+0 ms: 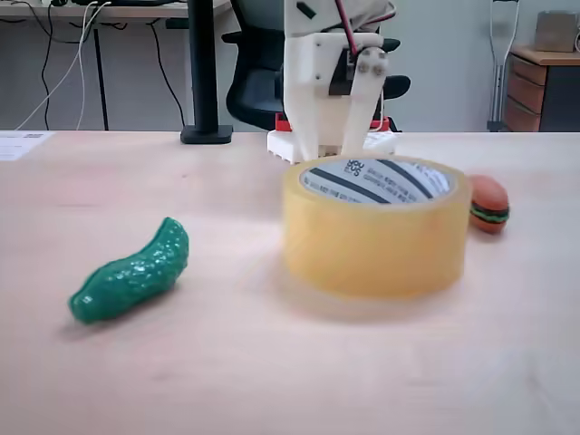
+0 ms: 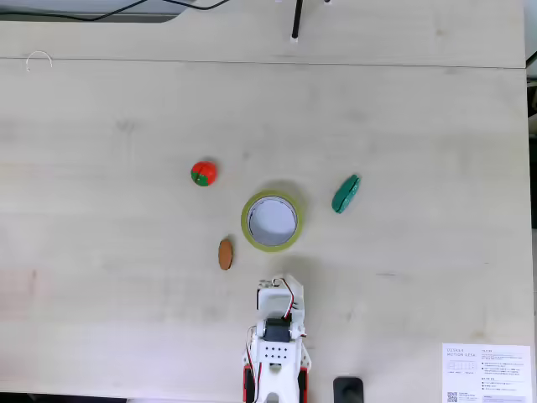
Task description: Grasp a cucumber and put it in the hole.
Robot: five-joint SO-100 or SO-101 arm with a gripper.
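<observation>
Black-striped core print (image 1: 373, 179), unreadable, rings the hole (image 2: 272, 221); cucumber (image 1: 132, 274) apart.

My arm (image 1: 331, 77) is white printed plastic on a red base (image 1: 288, 125); red and black cables (image 1: 347, 32), two silver screws (image 1: 369, 62). From above, a black motor sits in my white shell (image 2: 277, 336).

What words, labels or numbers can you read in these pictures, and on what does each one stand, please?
Tape roll inner core: black print among the stripes, too blurred to read.
Paper sheet at the table's corner in a fixed view: lines of print and a small code square, too small to read.
Paper at the table's far left edge in a fixed view: faint marks, unreadable.
No text reads clearly.
</observation>
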